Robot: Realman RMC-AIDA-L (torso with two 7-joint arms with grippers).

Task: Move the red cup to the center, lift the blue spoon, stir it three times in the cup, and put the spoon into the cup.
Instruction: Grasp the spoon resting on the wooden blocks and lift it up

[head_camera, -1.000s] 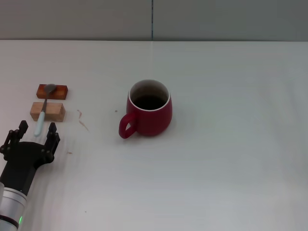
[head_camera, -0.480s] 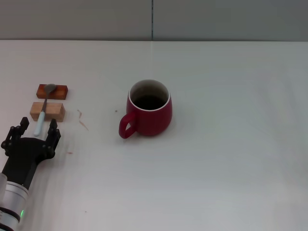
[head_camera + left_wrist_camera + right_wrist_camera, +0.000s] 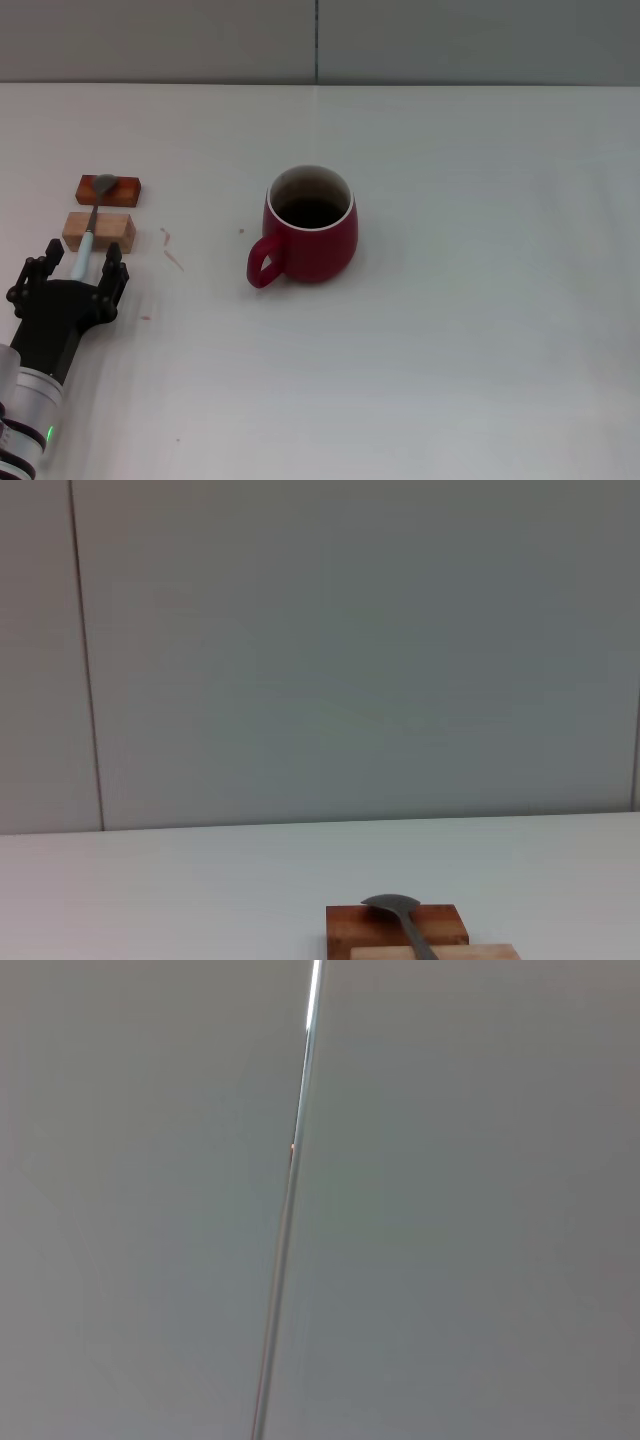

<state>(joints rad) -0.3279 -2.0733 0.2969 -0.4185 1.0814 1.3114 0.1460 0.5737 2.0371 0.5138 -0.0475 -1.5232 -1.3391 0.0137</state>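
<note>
On the white surface [image 3: 470, 330], the left gripper [image 3: 76, 262], fingers spread and empty, straddles the handle tip of the blue spoon [image 3: 90, 228] lying across two wooden blocks [image 3: 100, 230], where an off-centre pinch could flick it off, well left of the red cup [image 3: 310, 228].

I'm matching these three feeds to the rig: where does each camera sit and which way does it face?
Head view: looks down on the table, red cup, blue spoon and open left gripper.
Left wrist view: low, facing the wall; no gripper shows.
Right wrist view: only wall, no arm.
Shared: head and left wrist both show the spoon on the wooden blocks.
</note>
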